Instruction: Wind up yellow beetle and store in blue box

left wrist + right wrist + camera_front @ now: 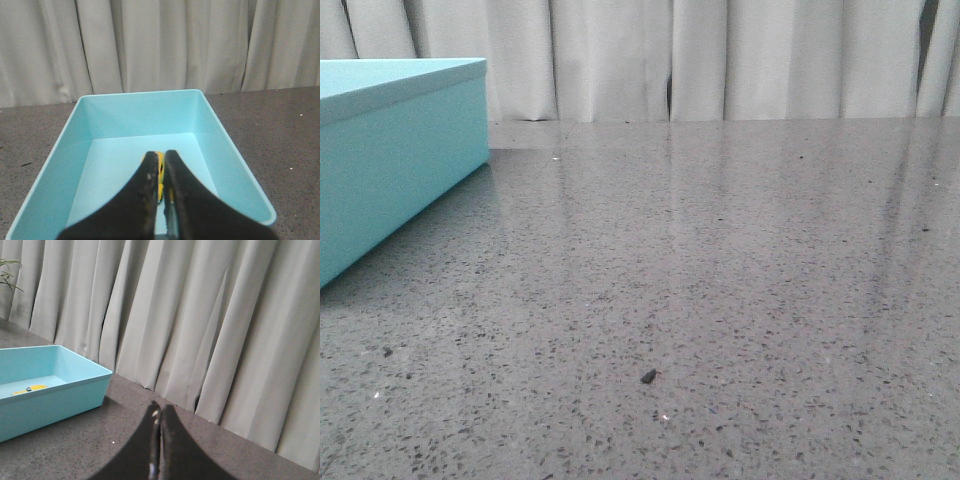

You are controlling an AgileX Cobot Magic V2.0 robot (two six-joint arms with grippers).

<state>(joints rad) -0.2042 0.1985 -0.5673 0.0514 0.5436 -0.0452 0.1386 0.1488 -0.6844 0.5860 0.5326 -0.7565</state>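
The blue box [235, 165] is open at the top. It shows in the left wrist view, at the far left of the front view [390, 150], and in the right wrist view [60, 395]. The yellow beetle [160, 172] lies on the box floor, mostly hidden behind my left fingers. In the right wrist view the beetle [30, 388] lies alone in the box. My left gripper [162, 160] hangs above the near end of the box, its jaws almost together and empty. My right gripper [159, 415] is shut and empty over the table, to the side of the box.
The speckled grey table [720, 300] stretches to a pale curtain [720, 60] at the back. A small dark crumb [648, 376] lies on the table near the front. Green leaves [7, 275] show at the curtain's edge in the right wrist view.
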